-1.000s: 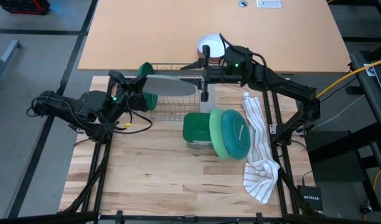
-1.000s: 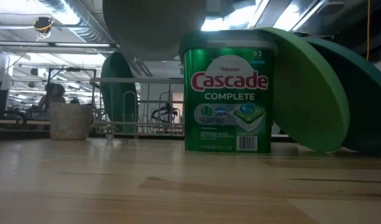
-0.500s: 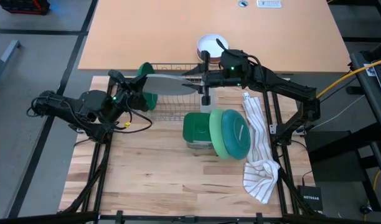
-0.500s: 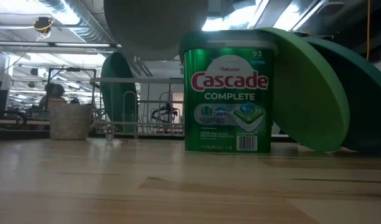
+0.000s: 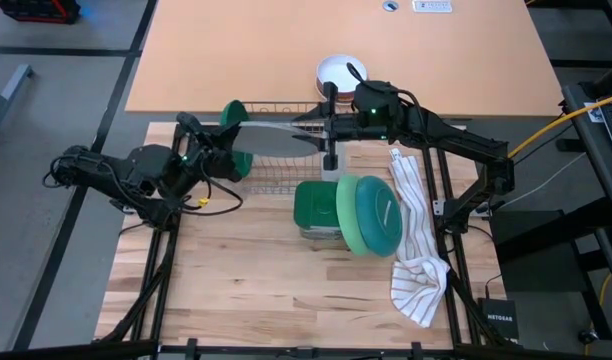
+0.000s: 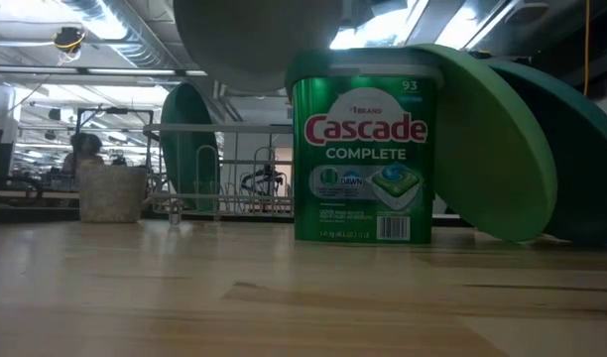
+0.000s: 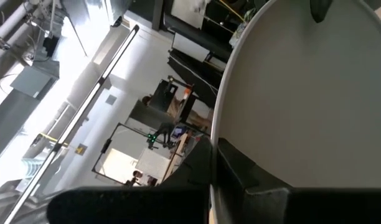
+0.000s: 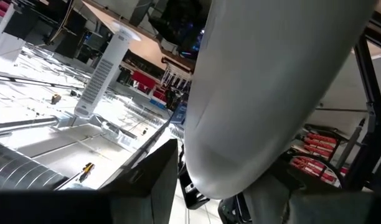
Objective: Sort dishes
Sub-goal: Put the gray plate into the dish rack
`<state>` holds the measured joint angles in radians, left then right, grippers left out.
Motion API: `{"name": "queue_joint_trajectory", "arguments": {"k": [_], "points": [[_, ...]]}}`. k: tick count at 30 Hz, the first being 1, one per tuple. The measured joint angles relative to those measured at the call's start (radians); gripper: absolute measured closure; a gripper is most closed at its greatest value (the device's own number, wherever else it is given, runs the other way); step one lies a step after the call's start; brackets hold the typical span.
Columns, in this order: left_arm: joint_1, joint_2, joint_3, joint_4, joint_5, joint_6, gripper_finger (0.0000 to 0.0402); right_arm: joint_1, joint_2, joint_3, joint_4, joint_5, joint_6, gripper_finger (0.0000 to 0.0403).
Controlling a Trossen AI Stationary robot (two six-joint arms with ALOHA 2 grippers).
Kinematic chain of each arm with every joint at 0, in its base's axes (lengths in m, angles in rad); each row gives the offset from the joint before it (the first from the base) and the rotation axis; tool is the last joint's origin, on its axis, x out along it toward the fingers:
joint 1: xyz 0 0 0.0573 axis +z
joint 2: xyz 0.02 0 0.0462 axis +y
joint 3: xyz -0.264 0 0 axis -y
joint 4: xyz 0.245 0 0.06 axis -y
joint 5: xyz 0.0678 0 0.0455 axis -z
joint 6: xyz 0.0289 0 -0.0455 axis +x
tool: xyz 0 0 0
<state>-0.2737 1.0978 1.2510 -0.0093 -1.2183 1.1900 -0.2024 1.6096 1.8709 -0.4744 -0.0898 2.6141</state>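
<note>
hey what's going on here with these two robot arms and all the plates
The left arm holds one grey plate in the air above the wire dish rack. The left gripper is shut on one edge and the right gripper is part open at the opposite edge. A dark green plate already stands in the rack. A light green plate and a teal plate lean against the detergent tub.

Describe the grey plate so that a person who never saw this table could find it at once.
Start at the wire dish rack behind the green Cascade tub. The grey plate hangs in the air above that rack, pinched at one edge by the left gripper, with the right gripper part open at the opposite edge. It is the only grey plate and the only one off the table.
</note>
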Motion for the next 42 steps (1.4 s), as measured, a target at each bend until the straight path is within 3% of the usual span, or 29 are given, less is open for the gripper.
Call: {"name": "queue_joint_trajectory", "arguments": {"k": [42], "points": [[0.0, 0.001, 0.0, 0.0, 0.003, 0.003, 0.0401, -0.001, 0.0, 0.0, 0.0, 0.016, -0.002, 0.024]]}}
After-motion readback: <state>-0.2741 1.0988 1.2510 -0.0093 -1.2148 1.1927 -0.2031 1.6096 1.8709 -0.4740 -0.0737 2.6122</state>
